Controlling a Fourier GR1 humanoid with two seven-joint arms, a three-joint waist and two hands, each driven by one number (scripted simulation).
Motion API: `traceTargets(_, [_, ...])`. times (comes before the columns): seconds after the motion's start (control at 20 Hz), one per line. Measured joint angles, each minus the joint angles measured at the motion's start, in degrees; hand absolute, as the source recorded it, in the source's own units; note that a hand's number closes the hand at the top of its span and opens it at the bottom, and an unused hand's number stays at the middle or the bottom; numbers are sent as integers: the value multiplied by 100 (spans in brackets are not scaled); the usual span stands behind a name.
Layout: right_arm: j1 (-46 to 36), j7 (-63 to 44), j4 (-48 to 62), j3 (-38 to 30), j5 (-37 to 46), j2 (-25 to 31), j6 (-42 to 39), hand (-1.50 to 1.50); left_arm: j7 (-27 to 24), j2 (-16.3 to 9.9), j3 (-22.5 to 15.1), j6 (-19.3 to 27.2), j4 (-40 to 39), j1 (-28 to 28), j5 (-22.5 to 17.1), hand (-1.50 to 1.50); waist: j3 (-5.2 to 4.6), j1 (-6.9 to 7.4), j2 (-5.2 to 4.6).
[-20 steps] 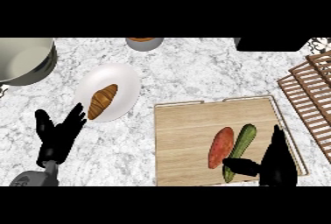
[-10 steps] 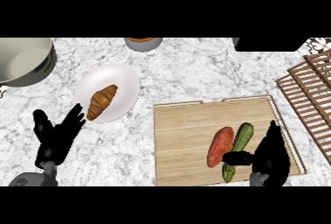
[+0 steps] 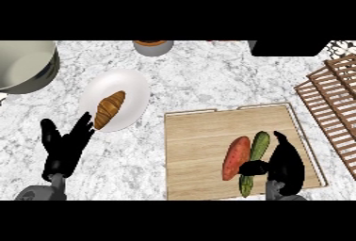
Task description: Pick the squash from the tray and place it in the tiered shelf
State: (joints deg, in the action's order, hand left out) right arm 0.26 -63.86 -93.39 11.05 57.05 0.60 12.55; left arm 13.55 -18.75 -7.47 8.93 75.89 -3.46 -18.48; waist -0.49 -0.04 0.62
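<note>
My right hand (image 3: 285, 162) hovers over the wooden tray (image 3: 201, 155), fingers curled, thumb touching the green squash (image 3: 258, 148) just left of it. My left hand (image 3: 64, 149) rests open, fingers up.

A croissant (image 3: 110, 109) lies on a white plate (image 3: 132, 84) just beyond the left fingertips, on the marble counter (image 3: 208, 75). A large metal pot (image 3: 24, 66) sits farther off, up and left of those fingers, and a small brown-rimmed bowl (image 3: 153, 47) stands at the far edge. A red-orange vegetable (image 3: 236, 157) lies just left of the right fingers.
</note>
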Motion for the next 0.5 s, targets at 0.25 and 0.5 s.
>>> traceTargets(0.25, [-147, 283, 285, -7, -250, 117, -209, 150, -44, -40, 87, -122, -23, 39, 6, 0, -74, -5, 43])
traceTargets(0.5, [-375, 376, 371, 124, -270, 124, -216, 150, -76, 1, 164, -201, -43, 59, 70, 0, -41, -19, 26])
